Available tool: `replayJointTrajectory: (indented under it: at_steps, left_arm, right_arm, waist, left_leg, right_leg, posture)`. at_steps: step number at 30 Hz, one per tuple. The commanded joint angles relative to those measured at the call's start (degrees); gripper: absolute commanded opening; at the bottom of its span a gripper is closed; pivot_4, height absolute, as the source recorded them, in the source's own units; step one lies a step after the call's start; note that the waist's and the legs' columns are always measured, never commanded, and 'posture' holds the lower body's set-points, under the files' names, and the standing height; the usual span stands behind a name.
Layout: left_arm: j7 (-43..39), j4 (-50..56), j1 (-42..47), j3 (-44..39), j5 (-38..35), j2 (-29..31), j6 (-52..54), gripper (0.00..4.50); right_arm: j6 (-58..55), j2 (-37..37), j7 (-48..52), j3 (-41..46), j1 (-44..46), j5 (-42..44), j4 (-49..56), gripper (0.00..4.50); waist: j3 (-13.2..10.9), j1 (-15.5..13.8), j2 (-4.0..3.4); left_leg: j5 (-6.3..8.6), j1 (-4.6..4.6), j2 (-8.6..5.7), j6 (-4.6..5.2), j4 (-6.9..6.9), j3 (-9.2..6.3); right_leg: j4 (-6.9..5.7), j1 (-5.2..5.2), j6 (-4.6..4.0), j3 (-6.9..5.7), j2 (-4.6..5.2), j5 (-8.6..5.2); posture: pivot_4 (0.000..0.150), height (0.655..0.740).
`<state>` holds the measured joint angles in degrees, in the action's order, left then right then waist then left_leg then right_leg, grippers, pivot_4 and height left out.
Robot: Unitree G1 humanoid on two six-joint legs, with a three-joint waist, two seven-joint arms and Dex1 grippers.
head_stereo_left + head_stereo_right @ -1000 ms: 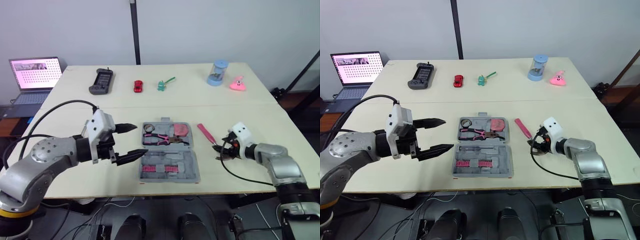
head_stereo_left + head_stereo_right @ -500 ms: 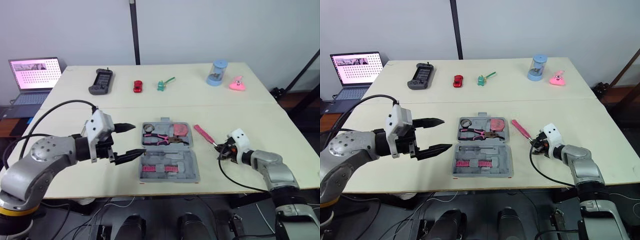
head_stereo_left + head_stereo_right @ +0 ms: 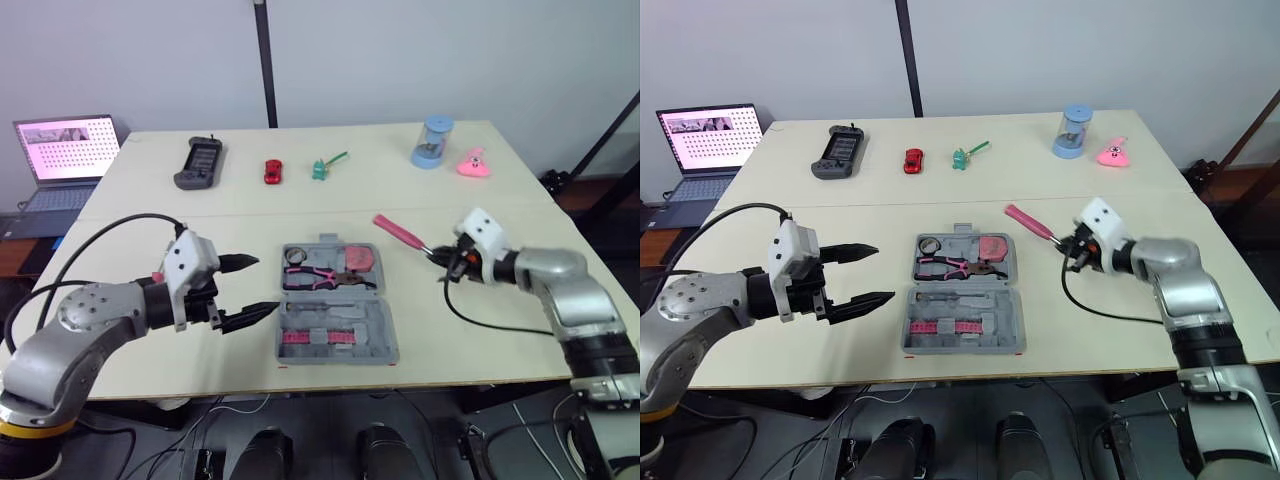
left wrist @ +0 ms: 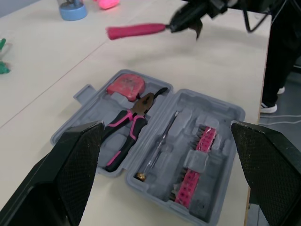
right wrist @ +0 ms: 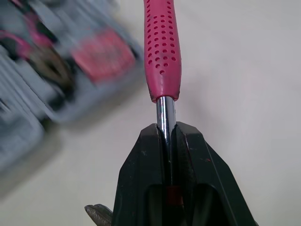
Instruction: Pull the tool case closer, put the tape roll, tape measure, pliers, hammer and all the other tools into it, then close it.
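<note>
Pale tabletop (image 3: 330, 205) against a plain white wall. At the far left, beyond the table's edge, an open laptop (image 3: 62, 150) shows a pink screen. Along the table's far side, from left to right, lie a dark game controller (image 3: 197, 162), a red toy car (image 3: 272, 171), a green toy (image 3: 322, 168), a blue cylindrical container (image 3: 432, 143) and a pink toy (image 3: 472, 163).

Nearer the robot, the left gripper (image 3: 262, 285) hovers just left of the tool case, fingers spread wide and holding nothing. The grey tool case (image 4: 221, 110) lies open flat at the middle of the table's near side. Its far half holds pink-handled pliers (image 4: 123, 126) and a pink tape measure (image 4: 124, 86). Its near half holds a slim screwdriver (image 4: 162, 141) and pink strips of bits (image 4: 195, 162).

To the right of the case, the right gripper (image 5: 164, 128) is clamped on the bare metal shaft of the hammer (image 3: 398, 230). The hammer's pink handle points away toward the far left, near the case's far right corner, and appears lifted clear of the tabletop.
</note>
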<state>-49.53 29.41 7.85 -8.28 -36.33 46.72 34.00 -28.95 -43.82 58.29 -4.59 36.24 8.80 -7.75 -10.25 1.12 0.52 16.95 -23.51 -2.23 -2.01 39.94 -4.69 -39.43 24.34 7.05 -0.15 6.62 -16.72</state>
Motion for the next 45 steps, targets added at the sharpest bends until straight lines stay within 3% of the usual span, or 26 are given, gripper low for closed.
replayJointTrajectory:
  at_steps: [1,4,15,45]
  left_arm:
    - [0.2,0.8,-1.9,-3.0,0.8,0.4,-1.9,4.50]
    - [0.0,1.4,-4.7,-3.6,1.2,0.8,-1.8,4.50]
    - [0.1,2.1,-11.7,-7.5,1.5,0.9,-3.1,4.50]
    - [-0.1,2.8,-12.5,-7.7,2.0,1.1,-2.8,4.50]
  right_arm:
    - [-2.5,-1.4,6.3,-4.2,4.7,0.9,5.9,0.02]
    - [1.5,-1.4,8.3,-11.8,8.2,-5.6,5.5,0.02]
    - [-2.2,1.4,15.2,-23.7,10.6,-9.5,10.7,0.02]
    - [-6.8,8.0,10.0,-29.8,6.2,-16.5,10.1,0.02]
  waist:
    - [0.0,-0.1,0.01]
    - [0.0,-0.3,0.04]
    - [-0.1,-0.3,0.06]
    - [-0.1,-0.3,0.06]
  left_leg:
    - [0.00,0.00,0.01,0.00,0.00,-0.01]
    - [0.00,-0.01,0.01,0.00,0.00,-0.02]
    - [0.00,-0.08,-0.02,-0.01,-0.01,-0.05]
    - [0.00,-0.09,-0.03,-0.02,-0.02,-0.05]
  right_leg:
    - [0.01,0.00,0.00,0.00,0.01,0.00]
    - [0.03,-0.01,0.00,-0.02,0.06,0.00]
    - [0.06,0.07,0.00,-0.03,0.15,0.00]
    - [0.05,0.10,0.00,-0.03,0.15,0.00]
  posture:
    - [0.150,0.6753]
    - [0.150,0.6753]
    - [0.150,0.6753]
    - [0.150,0.6753]
